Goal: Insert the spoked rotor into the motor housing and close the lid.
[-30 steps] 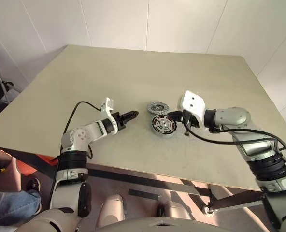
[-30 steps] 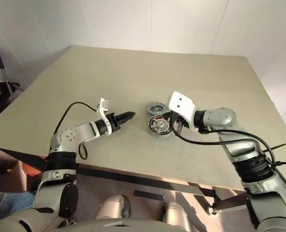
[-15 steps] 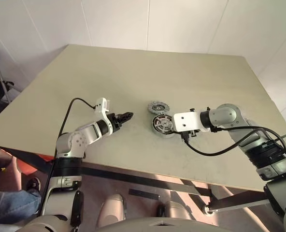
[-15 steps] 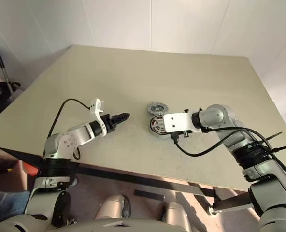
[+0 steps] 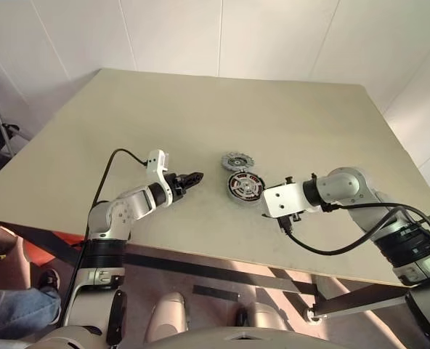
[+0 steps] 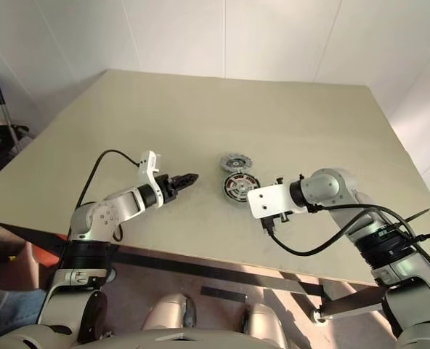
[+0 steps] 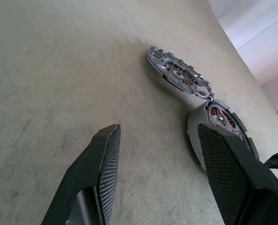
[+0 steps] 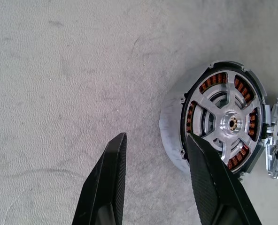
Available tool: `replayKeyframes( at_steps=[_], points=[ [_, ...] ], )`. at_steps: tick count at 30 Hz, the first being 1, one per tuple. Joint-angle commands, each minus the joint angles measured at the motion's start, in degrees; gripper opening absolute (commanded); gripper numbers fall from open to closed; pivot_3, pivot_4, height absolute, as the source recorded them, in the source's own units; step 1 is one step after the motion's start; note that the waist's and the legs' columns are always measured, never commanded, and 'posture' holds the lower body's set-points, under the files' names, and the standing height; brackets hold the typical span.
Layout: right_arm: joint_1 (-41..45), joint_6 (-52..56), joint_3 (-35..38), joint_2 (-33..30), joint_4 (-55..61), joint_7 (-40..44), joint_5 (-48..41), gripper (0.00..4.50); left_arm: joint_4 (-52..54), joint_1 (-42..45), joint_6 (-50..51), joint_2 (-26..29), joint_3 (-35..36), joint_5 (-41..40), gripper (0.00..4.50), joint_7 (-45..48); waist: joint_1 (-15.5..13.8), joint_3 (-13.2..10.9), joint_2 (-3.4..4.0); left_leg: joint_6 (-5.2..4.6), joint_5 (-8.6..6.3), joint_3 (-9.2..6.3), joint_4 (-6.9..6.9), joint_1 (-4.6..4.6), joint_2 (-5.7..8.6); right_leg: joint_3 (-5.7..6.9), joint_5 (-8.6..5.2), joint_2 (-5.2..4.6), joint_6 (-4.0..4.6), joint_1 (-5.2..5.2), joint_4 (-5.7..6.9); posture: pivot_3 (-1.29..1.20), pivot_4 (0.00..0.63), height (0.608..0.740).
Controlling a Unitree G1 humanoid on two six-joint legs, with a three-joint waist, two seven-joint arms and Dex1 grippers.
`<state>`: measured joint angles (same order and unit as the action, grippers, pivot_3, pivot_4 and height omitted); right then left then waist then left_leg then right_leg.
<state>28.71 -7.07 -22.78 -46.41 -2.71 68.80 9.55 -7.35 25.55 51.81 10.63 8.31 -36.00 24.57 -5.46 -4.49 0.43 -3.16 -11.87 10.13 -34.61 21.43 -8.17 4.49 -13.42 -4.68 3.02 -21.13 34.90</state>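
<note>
We see a matt, finely grained table [image 8: 59,70], the bright metal spoked rotor [image 8: 233,123], and cross-hatched black fingers [image 8: 209,187].

Spoked rotor [image 8: 227,123] sits in motor housing [image 5: 245,186] mid-bench [image 5: 200,116]; lid [image 5: 237,161] touching at housing's 11 o'clock.

No legible text or markings

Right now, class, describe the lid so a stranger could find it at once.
On the beige table, two round parts lie side by side near the middle. The lid is the farther, thinner one: a grey disc with small cut-outs. Its nearer neighbour, the motor housing, is thicker, with copper windings.
</note>
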Motion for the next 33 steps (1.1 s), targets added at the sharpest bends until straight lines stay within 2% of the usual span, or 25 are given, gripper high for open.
replayKeyframes(
  at_steps=[1, 19, 22, 27, 33],
  points=[
    [1.3, 0.32, 0.79, 1.05, 1.09, -0.26, -0.03, 2.22, 1.7, 0.85, -0.69, 0.0, 0.03, -0.15, 2.77, 0.44, -0.02, 0.0, 0.0, 0.0, 0.0, 0.0, 0.0, 0.0, 0.0, 0.0, 0.0, 0.0, 0.0, 0.0, 0.0, 0.0, 0.0, 0.74],
    [5.16, -5.96, -3.13, 4.4, -9.95, 1.68, 4.7, 2.22, 3.78, -1.51, -0.45, -0.82, 0.71, -0.37, 2.77, -0.96, 0.02, 0.01, 0.0, 0.03, -0.03, 0.0, -0.07, -0.11, -0.01, 0.0, 0.01, 0.0, 0.02, 0.14, 0.02, 0.0, 0.0, 0.74],
    [6.0, -6.87, -3.25, 4.36, -11.12, 1.8, 5.45, 1.68, 3.98, -1.76, -0.54, -1.04, 0.81, -0.46, 2.77, -1.31, 0.02, 0.01, 0.0, 0.13, -0.09, 0.0, -0.07, -0.21, -0.01, 0.0, 0.01, 0.0, 0.02, 0.23, 0.02, 0.0, 0.0, 0.74],
    [7.02, -8.35, -4.01, 4.52, -13.78, 1.28, 7.13, 0.09, 4.17, -2.14, -0.69, -1.39, 0.95, -0.56, 2.77, -1.65, 0.01, 0.07, -0.07, 0.14, -0.1, 0.0, -0.11, -0.31, -0.01, 0.0, 0.02, 0.0, 0.03, 0.36, 0.01, 0.0, 0.0, 0.74],
    [7.98, -9.83, -4.45, 4.44, -17.71, -0.29, 9.59, 0.02, 4.25, -2.31, -0.76, -2.0, 0.91, -0.4, 2.77, -1.93, 0.14, 0.07, -0.07, 0.17, -0.1, 0.0, -0.23, -0.54, -0.07, 0.0, 0.06, 0.02, 0.06, 0.55, 0.01, 0.0, 0.0, 0.74]
  ],
)
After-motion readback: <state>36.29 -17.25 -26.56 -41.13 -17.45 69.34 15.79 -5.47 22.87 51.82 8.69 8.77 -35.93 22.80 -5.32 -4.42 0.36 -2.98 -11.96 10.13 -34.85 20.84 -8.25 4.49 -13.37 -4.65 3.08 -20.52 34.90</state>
